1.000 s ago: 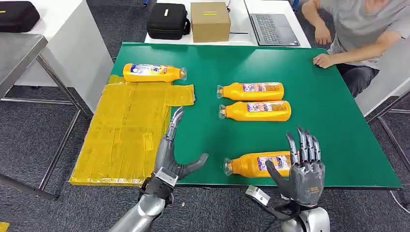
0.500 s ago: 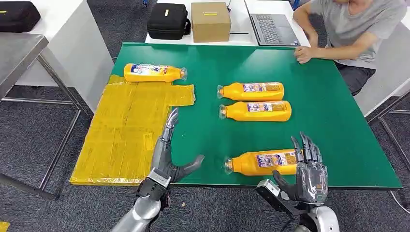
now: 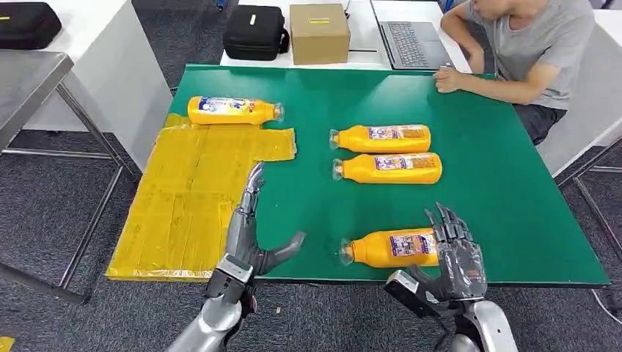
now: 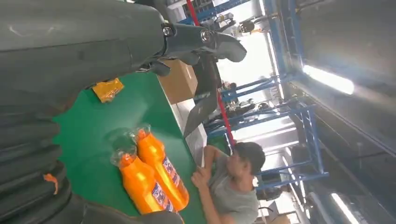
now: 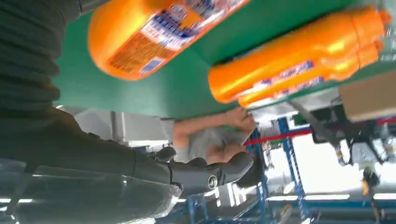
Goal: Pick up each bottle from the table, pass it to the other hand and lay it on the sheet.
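Bottles: one (image 3: 233, 110) touching sheet (image 3: 192, 196) far edge, three on table (image 3: 506, 183) (right hand (image 3: 456, 257) spread, empty, at nearest (image 3: 389, 248)).

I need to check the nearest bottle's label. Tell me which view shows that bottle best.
The head view: the nearest bottle lies whole on the green table, beside the right hand. The right wrist view shows its base end and label close but blurred.
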`<state>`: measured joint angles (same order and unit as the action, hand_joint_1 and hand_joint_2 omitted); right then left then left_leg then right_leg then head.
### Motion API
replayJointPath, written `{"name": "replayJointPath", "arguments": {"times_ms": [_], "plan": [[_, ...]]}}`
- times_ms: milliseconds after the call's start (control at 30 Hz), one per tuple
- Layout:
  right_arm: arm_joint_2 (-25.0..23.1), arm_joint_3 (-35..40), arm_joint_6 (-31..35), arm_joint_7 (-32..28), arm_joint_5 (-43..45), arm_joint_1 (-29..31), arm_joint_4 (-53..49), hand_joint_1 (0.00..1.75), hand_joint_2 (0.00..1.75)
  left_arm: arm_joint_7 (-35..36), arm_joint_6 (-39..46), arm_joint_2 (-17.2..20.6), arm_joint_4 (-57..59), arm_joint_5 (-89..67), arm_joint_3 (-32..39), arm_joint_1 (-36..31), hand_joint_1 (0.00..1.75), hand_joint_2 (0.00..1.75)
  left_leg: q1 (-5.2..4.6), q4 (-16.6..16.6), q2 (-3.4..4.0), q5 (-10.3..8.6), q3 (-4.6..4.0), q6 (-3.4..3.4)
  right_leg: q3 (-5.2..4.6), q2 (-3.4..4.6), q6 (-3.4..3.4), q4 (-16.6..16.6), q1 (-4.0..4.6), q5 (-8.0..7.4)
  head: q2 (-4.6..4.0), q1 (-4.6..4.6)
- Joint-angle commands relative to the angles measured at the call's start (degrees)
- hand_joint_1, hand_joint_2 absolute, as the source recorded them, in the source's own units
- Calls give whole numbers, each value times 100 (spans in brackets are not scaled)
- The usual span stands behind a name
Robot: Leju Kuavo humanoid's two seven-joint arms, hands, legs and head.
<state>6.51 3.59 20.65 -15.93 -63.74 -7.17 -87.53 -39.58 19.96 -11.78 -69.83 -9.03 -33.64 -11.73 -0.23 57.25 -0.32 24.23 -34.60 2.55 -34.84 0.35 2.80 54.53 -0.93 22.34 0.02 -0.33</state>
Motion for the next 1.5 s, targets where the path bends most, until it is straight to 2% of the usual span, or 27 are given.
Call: {"name": "replayJointPath", "arguments": {"times_ms": [33, 433, 700, 833, 1033, 1500], "plan": [[159, 485, -186, -61, -238, 1207, 1959, 0, 175, -42, -76, 5, 229, 77, 162, -142, 0, 175, 8, -5, 28, 11, 33, -11, 28, 23, -11, -10, 9, 2, 0, 0], [49, 161, -1, 50, -333, 1351, 2712, 0, 175, 58, -323, -119, 413, 182, 14, -311, 0, 175, 3, -4, 2, 4, 19, -6, 18, -1, -7, -6, 3, 4, 0, 0], [9, 212, -87, 242, -547, 1262, 2377, 0, 175, 135, -432, -92, 443, 236, -118, -314, 0, 175, 2, -1, 7, 8, 22, -10, 19, 2, -10, -1, 3, 8, 0, 0], [-23, 218, -308, 285, -515, 977, 1858, 0, 175, 204, -504, -101, 382, 242, -168, -298, 0, 175, 1, -1, 1, 8, 22, -10, 19, -4, -10, 0, 3, 10, 0, 0], [140, 327, -499, 591, -836, 801, 1475, 0, 175, 241, -621, -47, 396, 234, -145, -242, 0, 175, -1, -3, 0, 6, 18, -7, 14, -3, -8, -1, 0, 8, 0, 2], [193, 160, -336, 1166, -1609, 530, 972, 0, 175, 283, -879, -136, 469, 322, -126, -251, 0, 175, -1, -3, -3, 6, 19, -8, 16, -7, -9, -1, 1, 10, 0, 0]]}}
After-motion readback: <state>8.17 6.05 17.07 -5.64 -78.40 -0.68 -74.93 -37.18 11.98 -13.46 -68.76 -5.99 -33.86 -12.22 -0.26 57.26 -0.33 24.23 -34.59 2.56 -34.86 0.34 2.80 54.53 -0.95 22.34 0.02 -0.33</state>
